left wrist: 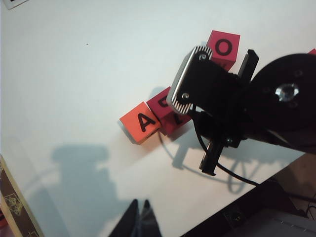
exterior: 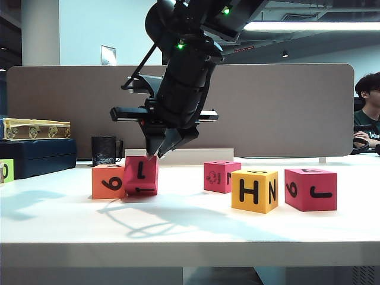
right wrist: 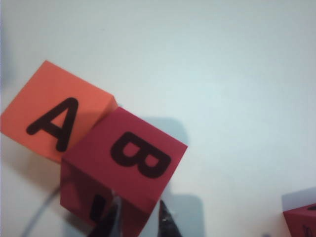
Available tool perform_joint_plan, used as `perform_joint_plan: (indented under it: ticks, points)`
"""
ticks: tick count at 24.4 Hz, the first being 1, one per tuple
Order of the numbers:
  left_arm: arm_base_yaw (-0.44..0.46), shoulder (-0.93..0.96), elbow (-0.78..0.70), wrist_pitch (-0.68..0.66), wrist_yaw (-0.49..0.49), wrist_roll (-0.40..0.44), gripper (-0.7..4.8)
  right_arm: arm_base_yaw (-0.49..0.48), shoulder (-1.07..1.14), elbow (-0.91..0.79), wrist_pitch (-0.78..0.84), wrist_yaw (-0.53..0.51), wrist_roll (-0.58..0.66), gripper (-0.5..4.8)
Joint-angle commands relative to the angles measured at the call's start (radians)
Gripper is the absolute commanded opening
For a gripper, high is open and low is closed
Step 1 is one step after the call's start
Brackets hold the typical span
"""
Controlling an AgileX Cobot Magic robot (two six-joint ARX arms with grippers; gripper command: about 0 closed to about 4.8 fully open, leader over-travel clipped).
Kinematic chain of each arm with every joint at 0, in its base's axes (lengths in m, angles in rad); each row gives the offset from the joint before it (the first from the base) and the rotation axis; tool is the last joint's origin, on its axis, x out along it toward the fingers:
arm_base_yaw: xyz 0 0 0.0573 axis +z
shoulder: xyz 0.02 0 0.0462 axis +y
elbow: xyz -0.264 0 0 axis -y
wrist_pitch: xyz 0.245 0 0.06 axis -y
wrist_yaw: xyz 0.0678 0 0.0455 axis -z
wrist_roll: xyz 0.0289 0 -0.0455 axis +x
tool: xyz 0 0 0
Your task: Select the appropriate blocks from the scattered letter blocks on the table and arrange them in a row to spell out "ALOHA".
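Observation:
My right gripper (exterior: 158, 152) reaches across to the left of the table (exterior: 190, 228) and is shut on the upper corner of a tilted pink-red letter block (exterior: 141, 175). In the right wrist view that block (right wrist: 129, 163) shows a B, and the fingers (right wrist: 111, 221) straddle its corner. It leans against the orange block (exterior: 107, 181), which shows an A (right wrist: 55, 111). To the right stand another pink-red block (exterior: 221, 176), the yellow H block (exterior: 255, 190) and a third pink-red block (exterior: 310, 189). My left gripper (left wrist: 139, 217) hangs shut and empty, high over the table, apart from the orange block (left wrist: 140, 122) and an O block (left wrist: 223, 48).
A dark blue box (exterior: 38, 155) topped by a patterned box (exterior: 35, 128) sits at the back left, with a light-green cube (exterior: 5, 170) beside it. A black mug (exterior: 104, 149) stands behind the orange block. A grey partition closes the back. A person (exterior: 368, 113) sits far right.

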Motion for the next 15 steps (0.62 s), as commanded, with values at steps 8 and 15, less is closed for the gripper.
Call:
perform_joint_plan:
  ticks: [8, 15]
  points:
    - [0.0, -0.004, 0.002, -0.011, 0.004, 0.008, -0.06, -0.074, -0.003, 0.004, 0.124, -0.048, -0.009, 0.89]
    - [0.0, -0.004, 0.002, 0.051, 0.003, 0.008, -0.06, -0.091, -0.009, 0.005, 0.134, -0.066, -0.117, 0.89]
